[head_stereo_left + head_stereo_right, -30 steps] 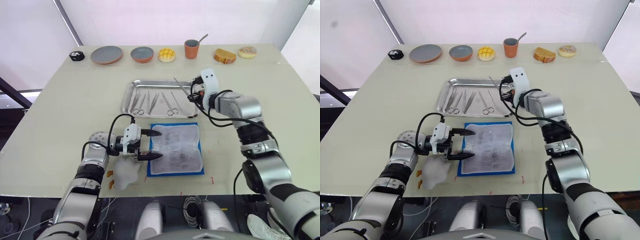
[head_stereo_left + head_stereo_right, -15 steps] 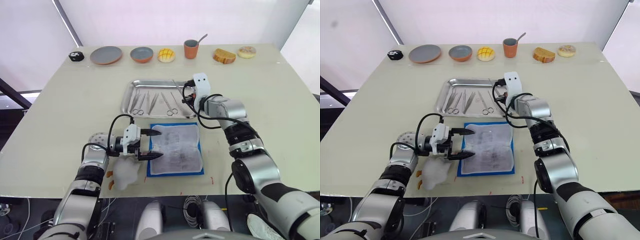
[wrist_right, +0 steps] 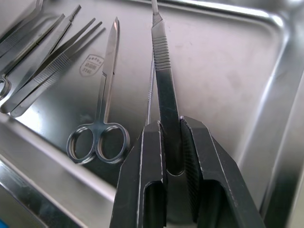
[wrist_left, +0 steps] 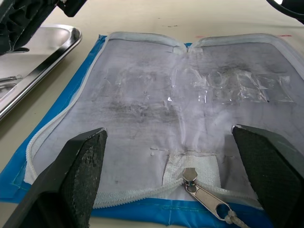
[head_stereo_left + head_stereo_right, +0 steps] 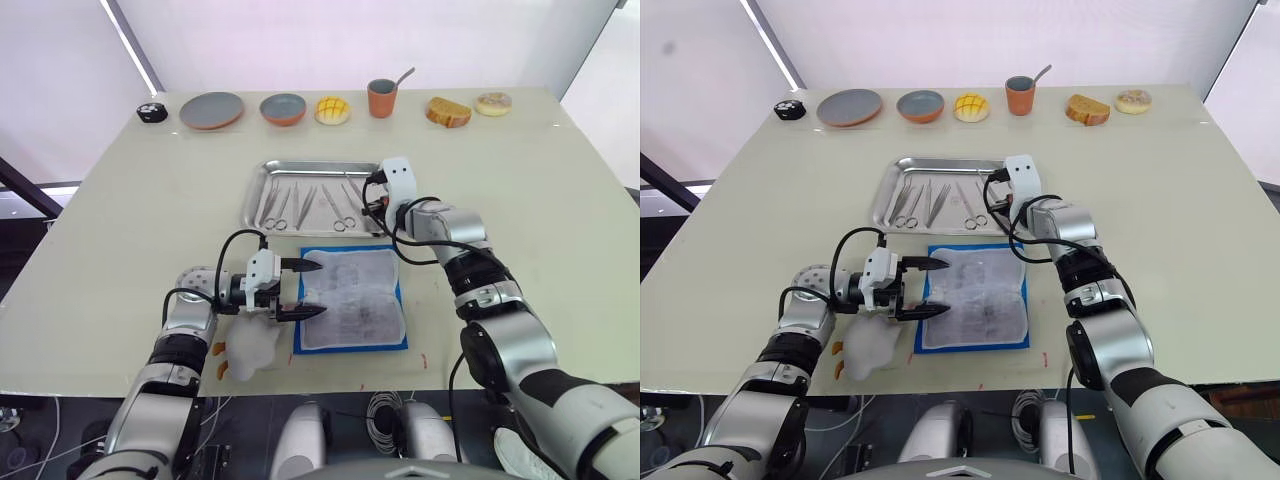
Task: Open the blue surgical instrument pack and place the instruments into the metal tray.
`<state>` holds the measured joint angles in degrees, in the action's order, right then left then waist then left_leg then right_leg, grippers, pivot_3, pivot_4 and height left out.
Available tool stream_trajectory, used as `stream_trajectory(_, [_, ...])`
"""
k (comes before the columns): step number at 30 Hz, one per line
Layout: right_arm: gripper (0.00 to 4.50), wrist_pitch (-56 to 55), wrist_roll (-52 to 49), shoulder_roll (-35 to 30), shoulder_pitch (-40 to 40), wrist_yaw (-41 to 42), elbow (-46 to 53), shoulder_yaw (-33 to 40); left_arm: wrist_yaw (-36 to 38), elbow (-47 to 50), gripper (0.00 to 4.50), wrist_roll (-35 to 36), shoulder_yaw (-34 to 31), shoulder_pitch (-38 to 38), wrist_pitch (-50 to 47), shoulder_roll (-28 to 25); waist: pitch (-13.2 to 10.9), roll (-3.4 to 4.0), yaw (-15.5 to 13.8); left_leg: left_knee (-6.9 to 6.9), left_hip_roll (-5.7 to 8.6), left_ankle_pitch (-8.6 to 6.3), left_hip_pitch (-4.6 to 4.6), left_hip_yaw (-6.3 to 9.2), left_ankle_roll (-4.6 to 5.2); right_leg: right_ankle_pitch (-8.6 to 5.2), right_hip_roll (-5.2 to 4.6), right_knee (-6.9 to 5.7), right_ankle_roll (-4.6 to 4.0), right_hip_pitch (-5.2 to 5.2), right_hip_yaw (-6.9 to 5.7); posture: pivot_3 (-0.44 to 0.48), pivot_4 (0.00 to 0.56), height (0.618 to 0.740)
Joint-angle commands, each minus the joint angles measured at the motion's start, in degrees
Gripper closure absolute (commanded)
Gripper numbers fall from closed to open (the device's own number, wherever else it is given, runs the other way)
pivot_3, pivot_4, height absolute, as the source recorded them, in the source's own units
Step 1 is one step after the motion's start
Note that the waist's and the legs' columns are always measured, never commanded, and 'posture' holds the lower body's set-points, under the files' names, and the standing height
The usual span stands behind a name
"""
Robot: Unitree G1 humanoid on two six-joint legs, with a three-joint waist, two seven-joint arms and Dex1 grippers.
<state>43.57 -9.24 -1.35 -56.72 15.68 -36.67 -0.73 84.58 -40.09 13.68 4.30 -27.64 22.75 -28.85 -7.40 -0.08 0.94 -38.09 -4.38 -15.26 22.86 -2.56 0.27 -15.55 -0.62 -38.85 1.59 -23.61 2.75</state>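
Right tool (image 3: 172,142) is clamped on a scalpel (image 3: 164,66) over the tray (image 5: 258,185), other instruments (image 3: 97,123) lying inside. Left tool (image 5: 312,289) sits wide at the opened pack (image 5: 352,300) on the desk (image 5: 120,220).

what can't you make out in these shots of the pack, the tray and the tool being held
- Flat metal handle in the right gripper: its tip is cut off by the right wrist view's edge.
- Metal tray: in the head views the instruments are too small to count or type, and the right gripper covers its right end.
- Blue surgical instrument pack: lining print too faint to read; the left gripper fingers cover part of its left edge.
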Motion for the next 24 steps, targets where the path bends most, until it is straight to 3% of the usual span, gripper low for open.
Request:
stream_trajectory(1, [4.49, -1.65, 0.04, 0.27, -0.85, 0.40, 0.51, 0.26, -0.30, -1.57, 0.00, -2.21, 1.86, 2.52, -1.35, 0.20, 0.00, 0.01, 0.01, 0.00, 0.00, 0.00, 0.00, 0.00, 0.00, 0.00, 0.00, 0.00, 0.00, 0.00, 0.00, 0.000, 0.150, 0.740])
stream_trajectory(5, [2.73, -1.80, -0.13, 0.45, -0.90, 0.40, 0.38, 0.44, -0.33, -0.67, 0.00, -2.05, 1.73, 3.06, -1.89, -0.08, -0.01, 0.01, 0.15, 0.01, 0.00, 0.00, 0.00, 0.00, 0.00, 0.00, 0.00, 0.00, 0.00, 0.00, 0.01, 0.000, 0.150, 0.740])
stream_trajectory(6, [2.08, -2.22, -0.06, 0.38, -0.86, 0.34, 0.55, 0.46, -0.37, -0.42, 0.00, -2.02, 1.69, 3.22, -2.06, -0.15, -0.01, 0.01, 0.16, 0.02, 0.00, 0.00, 0.00, 0.00, 0.00, 0.00, 0.00, 0.00, 0.00, -0.01, 0.01, 0.000, 0.150, 0.740])
stream_trajectory(11, [0.40, -5.25, -0.81, 0.19, 0.98, 2.24, 5.11, 0.21, -0.39, 0.81, 0.00, -1.47, 1.27, 4.08, -2.91, -0.48, -0.01, 0.01, 0.23, 0.03, 0.00, 0.00, 0.00, 0.00, 0.00, 0.00, 0.00, 0.01, 0.00, -0.01, 0.01, 0.000, 0.150, 0.740])
stream_trajectory(19, [0.40, -17.23, -6.72, -4.46, 15.15, 19.71, 26.22, -1.77, -1.91, 9.28, 0.00, 3.37, -1.62, 6.69, -9.40, -0.38, -0.05, -0.01, 1.02, 0.11, 0.00, 0.00, 0.02, -0.03, 0.00, -0.05, 0.00, 0.07, 0.08, -0.03, 0.06, 0.000, 0.150, 0.740])
stream_trajectory(24, [0.40, -19.62, -11.26, -9.32, 20.36, 28.31, 32.62, -0.85, -6.41, 19.47, 0.00, 9.70, -5.33, 8.35, -19.50, -0.41, -0.32, -0.21, 1.31, 0.11, 0.00, 0.00, 0.02, -0.01, 0.00, -0.05, -0.01, 0.03, 0.09, -0.03, 0.05, 0.000, 0.150, 0.740])
